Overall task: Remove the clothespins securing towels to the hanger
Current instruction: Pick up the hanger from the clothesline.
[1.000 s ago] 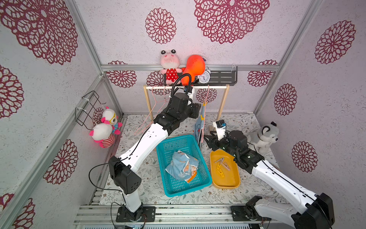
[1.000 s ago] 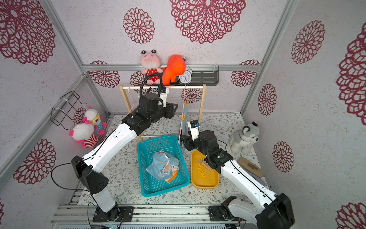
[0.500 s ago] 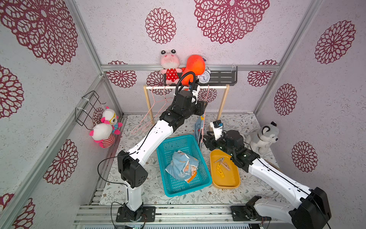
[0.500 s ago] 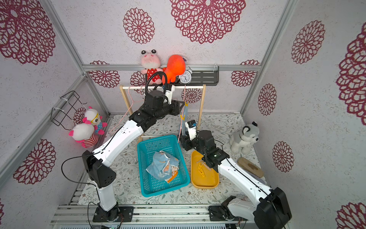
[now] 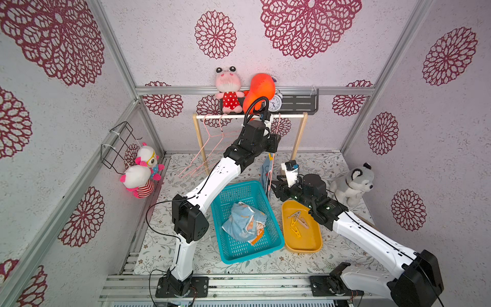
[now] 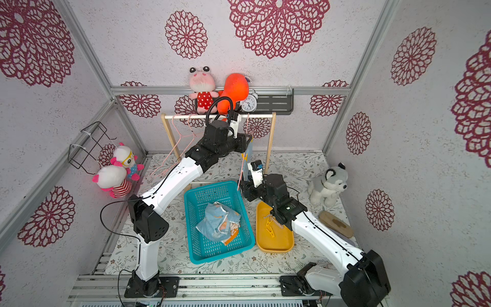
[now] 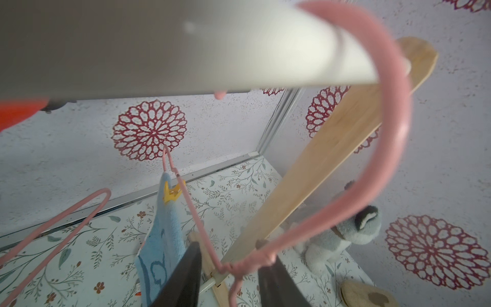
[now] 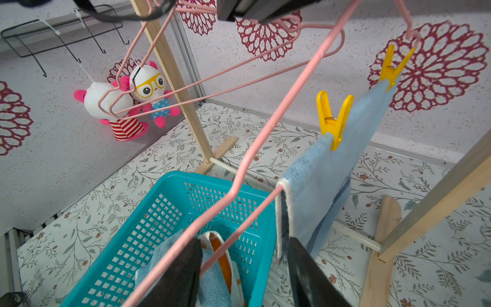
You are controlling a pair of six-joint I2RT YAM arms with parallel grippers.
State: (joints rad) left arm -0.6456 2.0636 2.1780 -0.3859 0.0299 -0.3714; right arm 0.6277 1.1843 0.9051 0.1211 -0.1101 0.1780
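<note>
A blue cartoon-print towel (image 8: 332, 186) hangs from a pink wire hanger (image 8: 265, 127) on the rail, held by two yellow clothespins (image 8: 333, 119) (image 8: 393, 63). One clothespin (image 7: 171, 192) shows in the left wrist view and in a top view (image 5: 270, 156). My left gripper (image 7: 233, 263) (image 5: 275, 142) is closing in on the hanger's twisted neck (image 7: 247, 265), its fingertips still apart on either side of the wire. My right gripper (image 8: 243, 255) (image 5: 275, 187) stands open below the towel's lower corner, with the hanger's bottom wires running between its fingers. Two more towels (image 5: 244, 220) lie crumpled in the teal basket (image 5: 271, 249).
A yellow tray (image 5: 305, 247) with loose clothespins (image 5: 296, 222) sits under my right arm. Empty pink hangers (image 5: 212, 143) hang at the rail's other end. The wooden rack post (image 5: 299, 138), a husky toy (image 5: 350, 186) and a brush (image 6: 336, 227) stand to the right.
My left arm has moved right along the rail to the towel's hanger, and its jaws have narrowed around the neck. The right gripper has edged in closer under the towel.
</note>
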